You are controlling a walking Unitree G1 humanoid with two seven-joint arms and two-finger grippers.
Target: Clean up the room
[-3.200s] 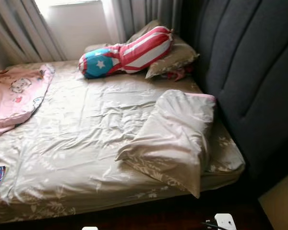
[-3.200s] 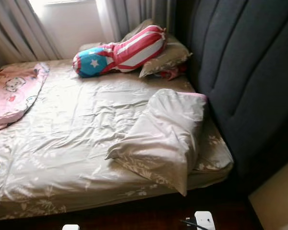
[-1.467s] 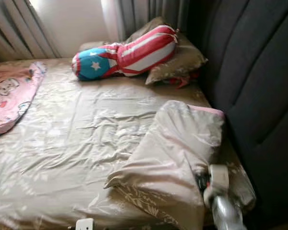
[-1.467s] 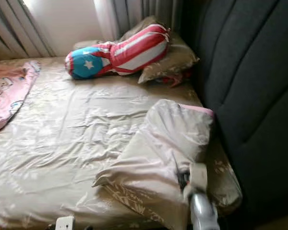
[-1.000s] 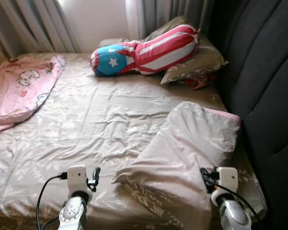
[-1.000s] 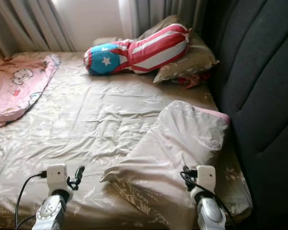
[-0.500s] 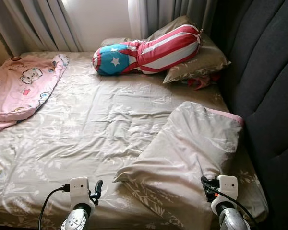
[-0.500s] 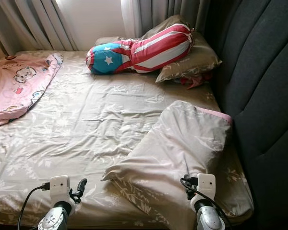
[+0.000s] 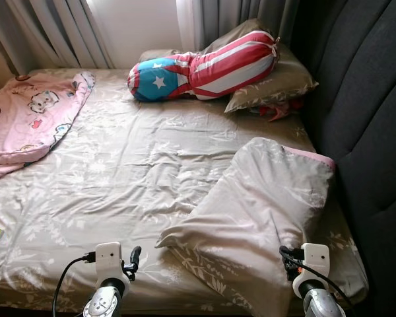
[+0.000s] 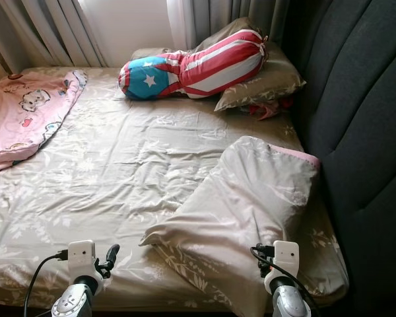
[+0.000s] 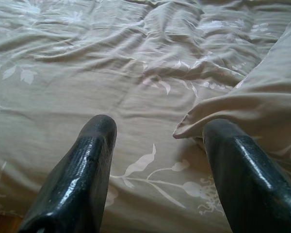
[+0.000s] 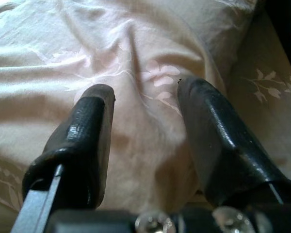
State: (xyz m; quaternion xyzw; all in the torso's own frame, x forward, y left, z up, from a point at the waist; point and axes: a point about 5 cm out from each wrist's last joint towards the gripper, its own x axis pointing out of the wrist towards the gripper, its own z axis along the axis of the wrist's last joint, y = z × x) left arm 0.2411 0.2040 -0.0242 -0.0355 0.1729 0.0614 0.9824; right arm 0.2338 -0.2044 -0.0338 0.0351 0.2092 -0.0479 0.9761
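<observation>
Since half a second ago both arms have barely shifted, the left gripper point(image 11: 155, 145) spread wide over the bed sheet and the right gripper point(image 12: 145, 126) spread wide over the crumpled beige floral pillow point(image 9: 264, 218).

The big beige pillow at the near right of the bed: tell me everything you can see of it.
The beige pillow wears a shiny, satin-looking case with a pale leaf print that matches the bed sheet it lies on. It lies askew, one corner pointing toward the left end effector, its far end by the dark headboard, where a pink edge peeks out. It looks soft and rumpled. The right end effector hovers open over it; contact is unclear.
</observation>
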